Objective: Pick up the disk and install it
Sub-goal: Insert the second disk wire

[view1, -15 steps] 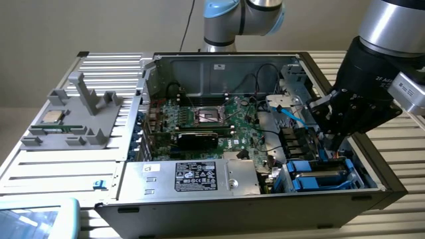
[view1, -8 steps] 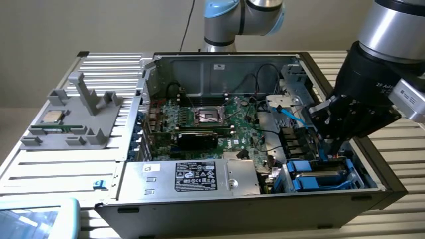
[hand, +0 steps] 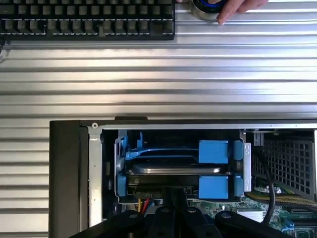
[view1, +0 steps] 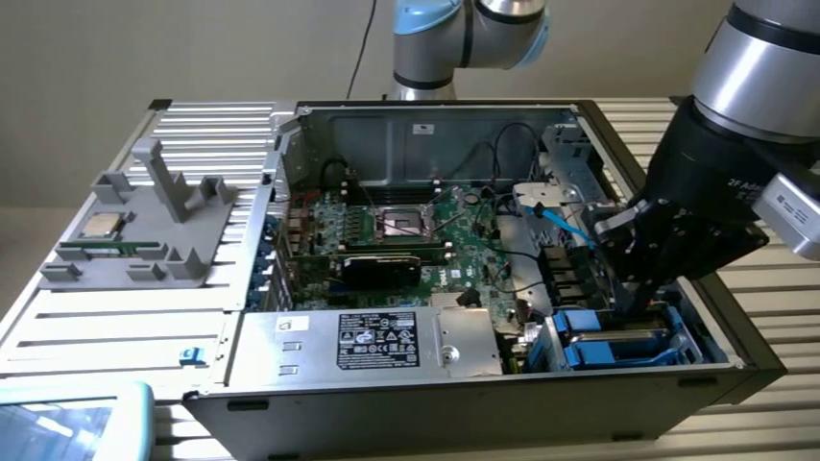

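The disk (hand: 173, 169) is sitting in the blue drive bay (view1: 615, 348) at the lower right of the exterior frame, in the front corner of the open computer case (view1: 423, 134); in the wrist view it is showing centre-low, its silver edge between blue carrier tabs. The gripper (view1: 635, 305) is reaching down into that bay, fingers shut narrow, tips right at the disk's near edge; they are not pinching it. The disk is lying directly beneath the claw, long axis running across the wrist frame. A person's hand (hand: 233, 7) is resting at the wrist frame's upper edge beside a keyboard (hand: 86, 20).
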Robot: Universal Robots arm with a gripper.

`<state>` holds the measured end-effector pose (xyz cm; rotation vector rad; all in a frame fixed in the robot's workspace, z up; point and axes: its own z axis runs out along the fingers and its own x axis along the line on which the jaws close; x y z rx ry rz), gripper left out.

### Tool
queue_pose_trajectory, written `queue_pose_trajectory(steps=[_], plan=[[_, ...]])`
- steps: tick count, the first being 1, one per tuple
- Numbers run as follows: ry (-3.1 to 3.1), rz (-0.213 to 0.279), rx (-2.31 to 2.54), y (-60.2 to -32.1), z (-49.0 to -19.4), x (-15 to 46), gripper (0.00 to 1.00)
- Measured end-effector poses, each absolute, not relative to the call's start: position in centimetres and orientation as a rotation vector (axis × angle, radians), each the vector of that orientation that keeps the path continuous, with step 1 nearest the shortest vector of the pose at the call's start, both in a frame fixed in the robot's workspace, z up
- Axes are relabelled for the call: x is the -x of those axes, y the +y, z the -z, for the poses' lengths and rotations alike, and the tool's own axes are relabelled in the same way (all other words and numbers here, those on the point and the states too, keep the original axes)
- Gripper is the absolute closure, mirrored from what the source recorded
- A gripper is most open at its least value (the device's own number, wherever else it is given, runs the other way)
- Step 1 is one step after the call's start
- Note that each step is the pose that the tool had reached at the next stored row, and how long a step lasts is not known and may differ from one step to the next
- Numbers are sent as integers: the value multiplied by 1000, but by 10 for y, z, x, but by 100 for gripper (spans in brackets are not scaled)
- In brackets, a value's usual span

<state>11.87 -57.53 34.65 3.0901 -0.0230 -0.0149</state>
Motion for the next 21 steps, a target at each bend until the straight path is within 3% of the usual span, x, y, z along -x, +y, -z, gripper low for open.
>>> queue_pose_trajectory(steps=[13, 21], plan=[[51, 35, -3089, -578, -338, -119, 89], [52, 37, -3090, -578, -359, -129, 89]])
